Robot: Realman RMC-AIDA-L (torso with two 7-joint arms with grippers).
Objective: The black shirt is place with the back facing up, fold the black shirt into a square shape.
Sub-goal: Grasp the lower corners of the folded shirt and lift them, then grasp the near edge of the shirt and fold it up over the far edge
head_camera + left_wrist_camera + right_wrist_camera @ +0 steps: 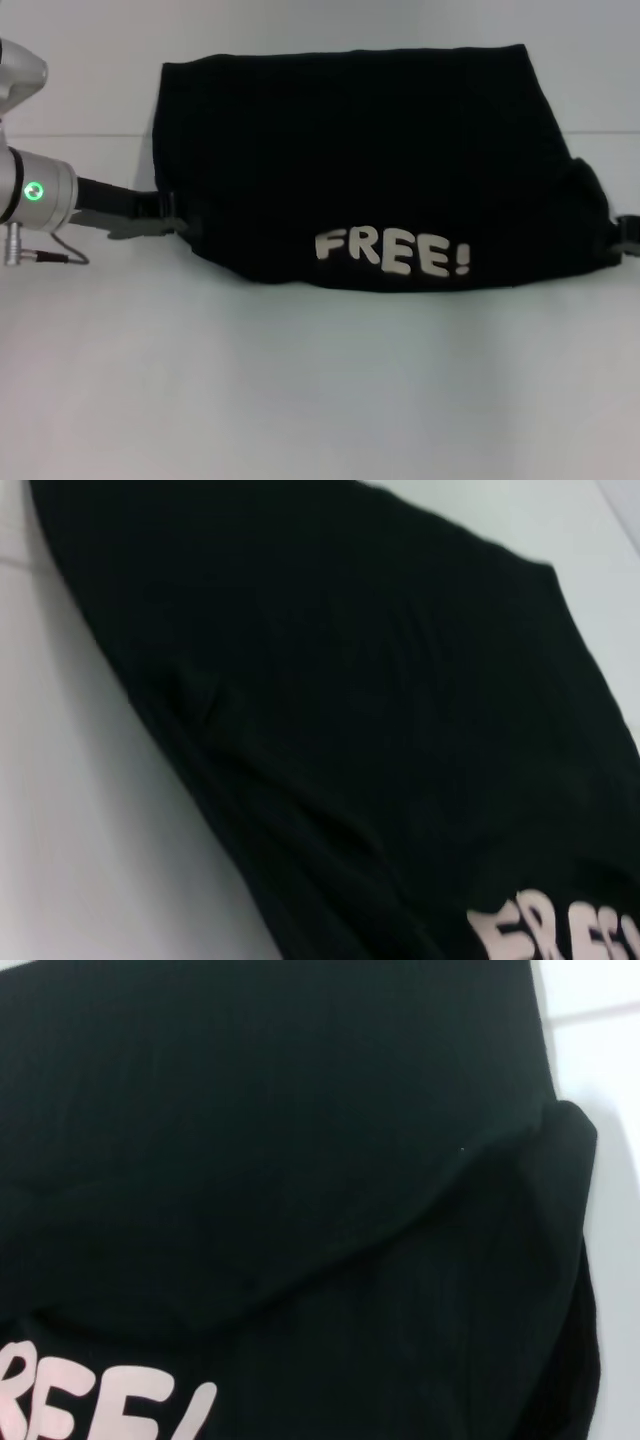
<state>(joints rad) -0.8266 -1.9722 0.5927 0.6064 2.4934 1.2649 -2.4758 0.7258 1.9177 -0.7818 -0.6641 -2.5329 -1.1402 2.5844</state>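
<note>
the near part of the white surface (pixel 320 400) is bare. past it the black shirt (pixel 370 150) lies folded toward the far edge, white "free!" lettering (pixel 392 252) along its near hem. the left gripper (pixel 165 215) meets its left edge, the right gripper (pixel 625 232) its right edge; i cannot tell how either's fingers stand.

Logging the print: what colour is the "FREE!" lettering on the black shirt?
White, on the black shirt; the lettering shows best in the head view.
</note>
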